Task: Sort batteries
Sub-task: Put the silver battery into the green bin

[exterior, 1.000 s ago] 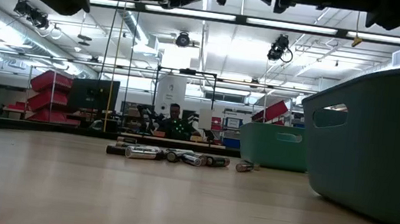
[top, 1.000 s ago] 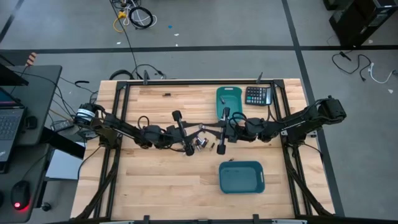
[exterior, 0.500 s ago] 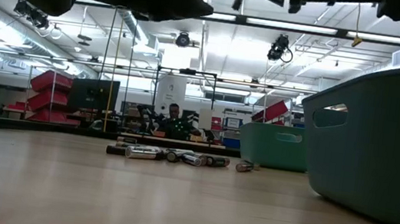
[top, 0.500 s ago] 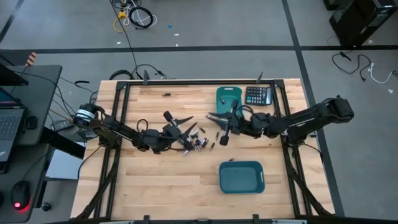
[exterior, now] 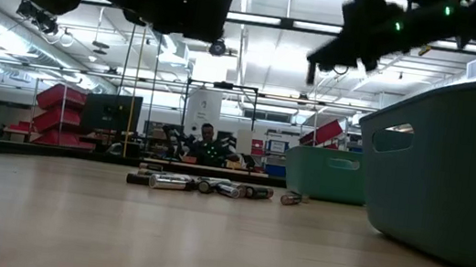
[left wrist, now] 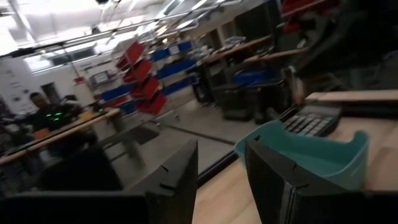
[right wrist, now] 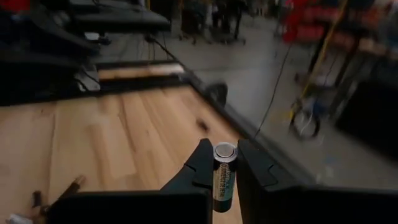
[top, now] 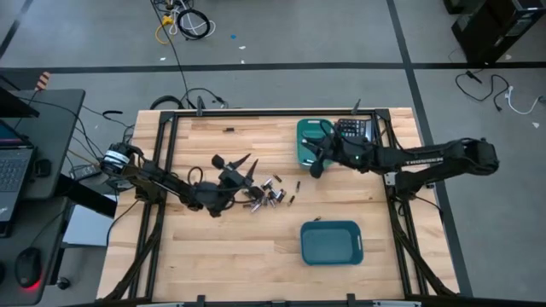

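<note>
The batteries (top: 269, 194) lie in a loose heap mid-table, and the low view shows them as a row (exterior: 203, 185). My right gripper (top: 316, 164) hovers by the near end of the far teal bin (top: 309, 136), shut on one dark battery (right wrist: 222, 177). My left gripper (top: 239, 167) stands open just left of the heap, above the table, with nothing between its fingers (left wrist: 180, 177). My right gripper pinches the dark battery by its body (right wrist: 222, 183) between its two fingers. The battery lies along the fingers, and its silvery end cap (right wrist: 225, 151) shows at their tips. It is lifted clear of the table.
A second teal bin (top: 331, 242) sits near the front edge, to the right. A black calculator (top: 354, 130) lies beside the far bin. Bare wood stretches to the left of the heap and in front of it.
My right gripper has gone from above the heap toward the far right, to the far bin's near end, carrying the battery clear of the table. My left gripper has swung round beside the heap and now points toward the far side.
</note>
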